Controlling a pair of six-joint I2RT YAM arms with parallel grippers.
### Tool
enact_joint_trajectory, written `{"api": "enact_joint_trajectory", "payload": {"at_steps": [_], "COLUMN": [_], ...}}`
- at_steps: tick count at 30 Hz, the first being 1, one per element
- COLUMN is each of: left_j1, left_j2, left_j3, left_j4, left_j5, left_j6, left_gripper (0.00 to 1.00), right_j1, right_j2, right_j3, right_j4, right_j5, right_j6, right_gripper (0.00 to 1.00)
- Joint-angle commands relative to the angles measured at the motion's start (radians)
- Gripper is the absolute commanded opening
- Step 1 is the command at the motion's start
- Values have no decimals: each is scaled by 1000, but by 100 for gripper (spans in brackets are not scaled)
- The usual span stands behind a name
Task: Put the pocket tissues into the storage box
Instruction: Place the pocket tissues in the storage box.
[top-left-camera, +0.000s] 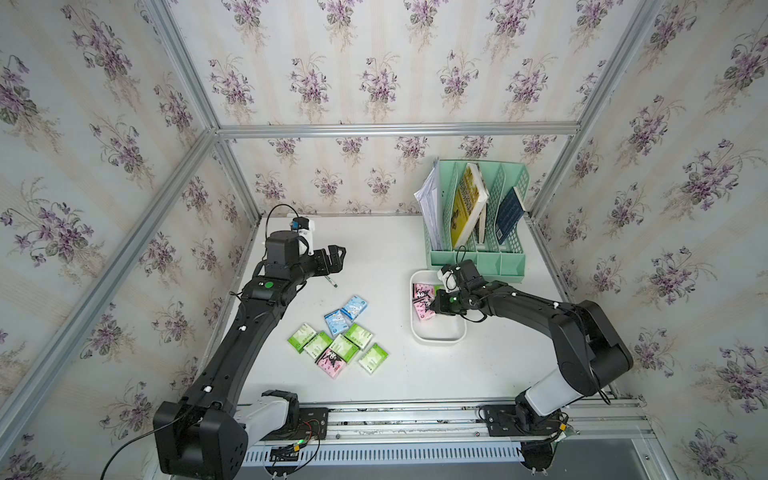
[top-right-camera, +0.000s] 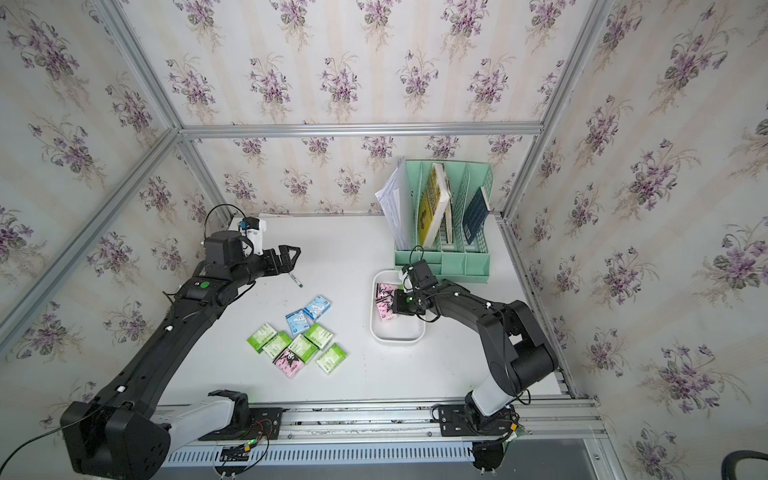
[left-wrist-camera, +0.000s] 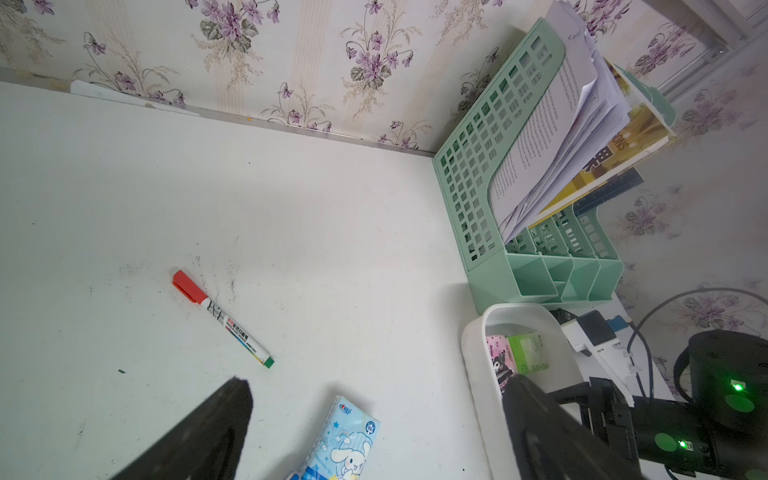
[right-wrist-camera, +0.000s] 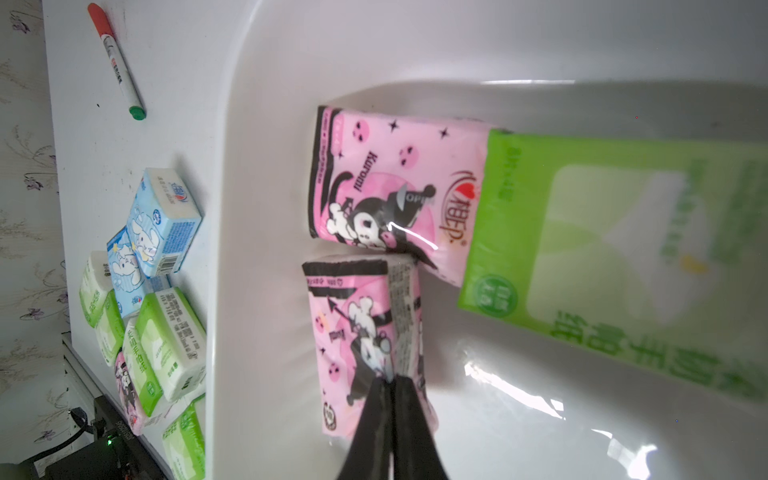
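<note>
Right gripper (right-wrist-camera: 388, 384) fully closed inside storage box (top-left-camera: 436, 340), centre-right in a top view, tips against a pink packet (right-wrist-camera: 365, 345); grip on its wrap not resolvable. A second pink packet (right-wrist-camera: 395, 187) and a green packet (right-wrist-camera: 602, 249) lie alongside. Remaining pocket tissues (top-left-camera: 338, 338) clustered mid-frame on bench (top-left-camera: 395, 382). Left gripper (top-left-camera: 336, 258), left of centre, fingers spread wide, nothing held.

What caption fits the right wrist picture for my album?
Right gripper pinches a pink packet in the box, beside a second pink packet and a green packet.
</note>
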Motion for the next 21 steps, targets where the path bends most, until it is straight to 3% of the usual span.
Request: {"api": "enact_joint_trajectory", "payload": {"at_steps": [1,4,12,21], "left_j1": [1,1,2,1], "left_j2": [-4,-5,-2,2], "left_j3": [-5,-8,-11,-11], "left_j4": [4,4,9,13], "left_j5": [-5,-6,-6,-3], "left_j6": [20,20,20,17], "left_gripper": [99,99,99,99], "right_j1": [-1,2,11,12], "right_j2": [28,42,51,42], "right_j3": [17,26,66,98], "right_j4": [-1,-1,-31,-92], "right_j5": [31,19,-55,-112], "right_j6": [30,29,0,-38], "right_gripper": [0,0,28,32]}}
